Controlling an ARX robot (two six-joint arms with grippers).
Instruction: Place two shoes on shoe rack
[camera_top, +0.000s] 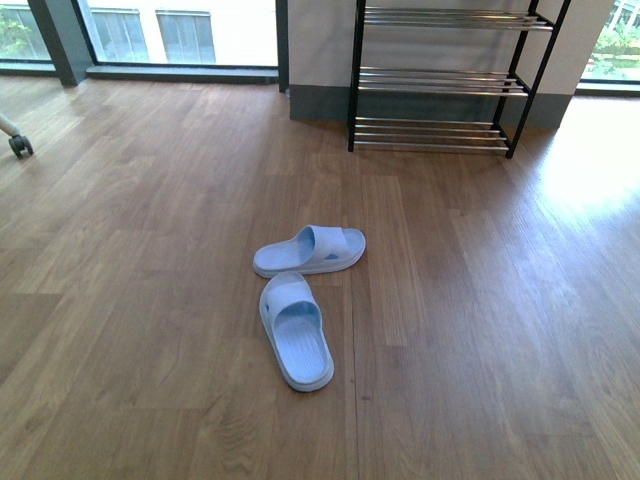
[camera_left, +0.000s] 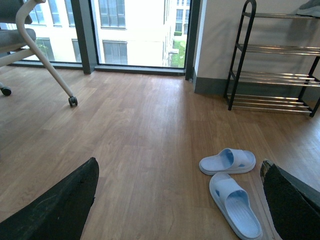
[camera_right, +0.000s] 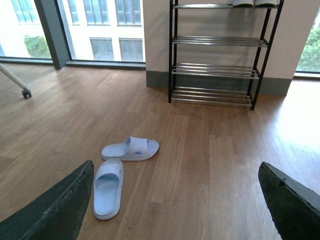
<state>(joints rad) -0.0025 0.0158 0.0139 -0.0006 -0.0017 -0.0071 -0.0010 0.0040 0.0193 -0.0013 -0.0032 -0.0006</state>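
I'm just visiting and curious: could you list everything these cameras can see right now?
slide sandals: two, light blue, mid-floor, at an angle to each other, well short of the rack
shoe rack: one, black frame with chrome rods, against the back wall
shoes on the top tier: seemingly two, white soles, mostly cropped
wheeled chair: one, white legs, left by the window
windows: dark frames, back wall
floor: brown wood
left end effector: one, black, open, empty
right end effector: one, black, open, empty
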